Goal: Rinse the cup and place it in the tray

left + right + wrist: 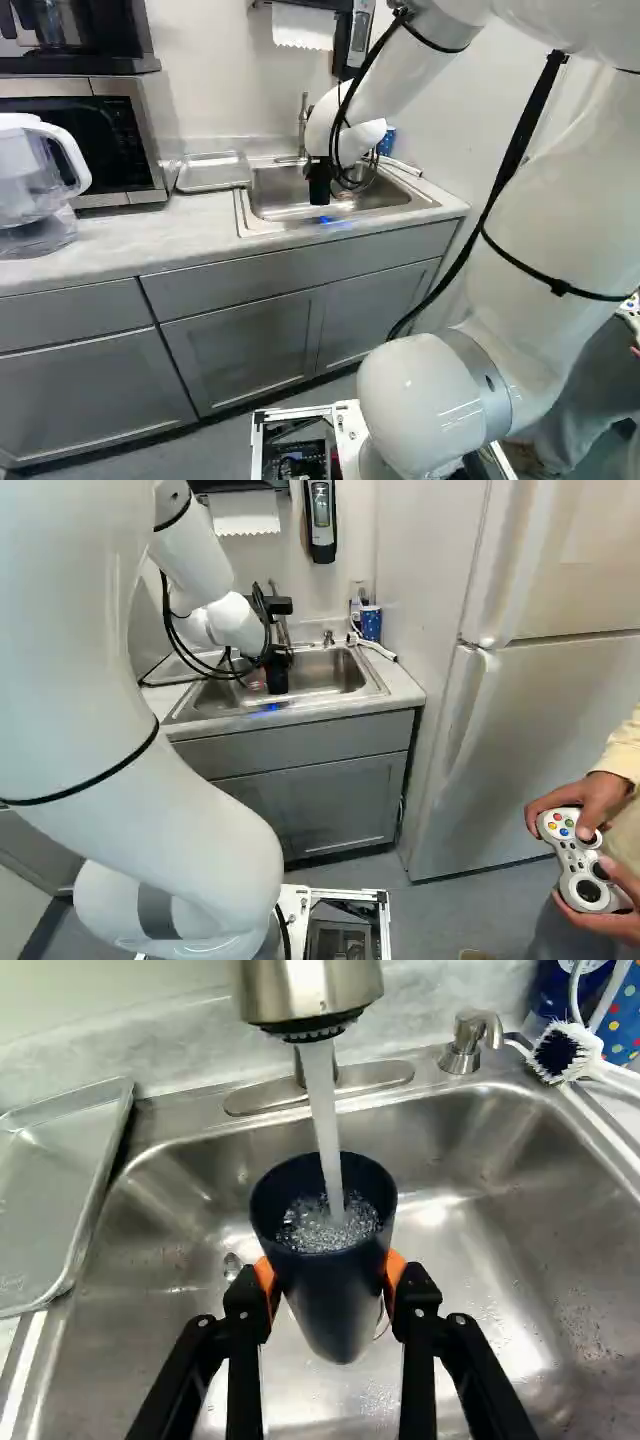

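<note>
My gripper (270, 656) is over the sink, at the end of the arm in the right base view. In the wrist view the gripper (330, 1278) has its orange pads pressed on two sides of the dark blue cup (335, 1305). The cup stands mouth up under the faucet head (308, 988). A stream of water (325, 1110) falls into it, and bubbling water shows inside. The metal tray (55, 1195) lies on the counter beside the sink (300, 213). From the wrist no cup or dish shows on it.
Beside the sink lie a white brush (566, 1052) and a blue dotted cup (371, 623). A soap dispenser (468, 1042) stands behind the basin. A microwave (85, 130) and a water pitcher (35, 185) stand to the tray's left. A fridge (540, 730) stands to the sink's right.
</note>
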